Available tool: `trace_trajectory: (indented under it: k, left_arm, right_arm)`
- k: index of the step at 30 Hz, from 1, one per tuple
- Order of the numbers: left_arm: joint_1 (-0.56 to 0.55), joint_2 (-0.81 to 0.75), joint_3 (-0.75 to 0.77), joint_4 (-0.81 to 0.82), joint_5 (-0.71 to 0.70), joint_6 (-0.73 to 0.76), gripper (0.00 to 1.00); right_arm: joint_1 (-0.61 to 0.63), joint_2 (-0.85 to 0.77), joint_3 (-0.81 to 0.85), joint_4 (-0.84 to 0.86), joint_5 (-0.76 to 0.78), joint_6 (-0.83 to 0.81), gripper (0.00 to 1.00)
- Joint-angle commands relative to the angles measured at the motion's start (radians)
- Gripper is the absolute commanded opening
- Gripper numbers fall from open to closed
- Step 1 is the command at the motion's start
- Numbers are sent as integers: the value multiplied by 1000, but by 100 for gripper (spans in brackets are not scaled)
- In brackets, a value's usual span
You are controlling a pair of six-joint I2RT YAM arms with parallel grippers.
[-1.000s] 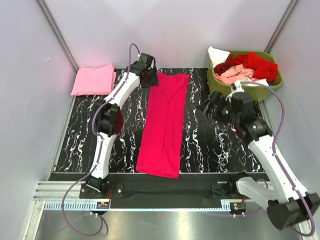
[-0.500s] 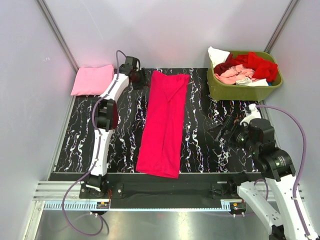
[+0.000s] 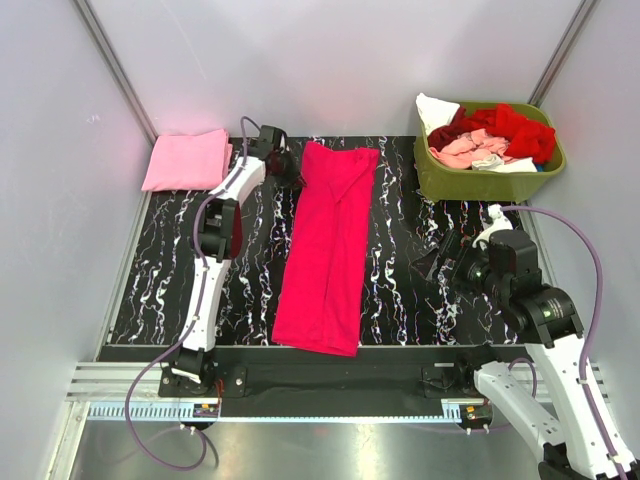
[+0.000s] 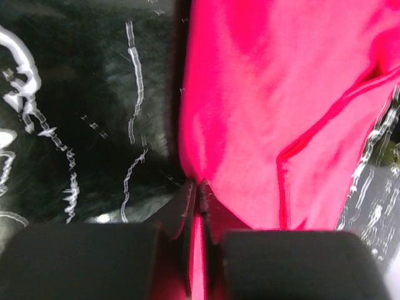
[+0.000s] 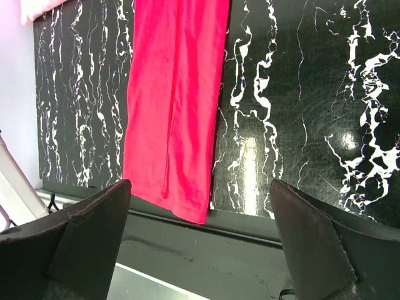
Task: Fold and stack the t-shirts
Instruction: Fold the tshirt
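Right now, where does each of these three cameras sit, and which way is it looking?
Top external: above and behind the arms, looking down on the table; both arms show.
Left wrist: on the left arm, close over the magenta t-shirt; the left gripper pinches its edge.
Right wrist: on the right arm, looking down at the table's near edge; the right gripper is open.
Shared: all three show the magenta t-shirt.

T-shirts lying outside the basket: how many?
2: magenta t-shirt folded lengthwise at centre; folded light pink t-shirt in the far-left corner. More may lie beneath it.
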Motion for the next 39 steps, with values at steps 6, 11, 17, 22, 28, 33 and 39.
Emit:
trace_trajectory:
  k: [6, 11, 17, 22, 28, 33, 39]
  left_arm:
    - [48, -54, -108, 32, -108, -57, 0]
    - [98, -94, -166, 20, -148, -79, 0]
    - [121, -138, -237, 35, -164, -80, 0]
    - [126, -189, -223, 3, -135, -36, 51]
    - [127, -362, -235, -141, -190, 76, 65]
    - [127, -682, -512, -160, -224, 98, 63]
    - [104, -1099, -1077, -82, -231, 38, 61]
  right_arm:
    - [5, 11, -14, 12, -12, -7, 100]
    - [5, 47, -28, 29, -21, -9, 100]
    - [6, 84, -65, 60, -43, -1, 100]
    - [5, 142, -122, 130, -89, 8, 100]
    - [12, 314, -149, 179, -155, 22, 100]
    - [107, 457, -243, 208, -159, 112, 93]
    - [322, 526, -312, 365, -185, 264, 67]
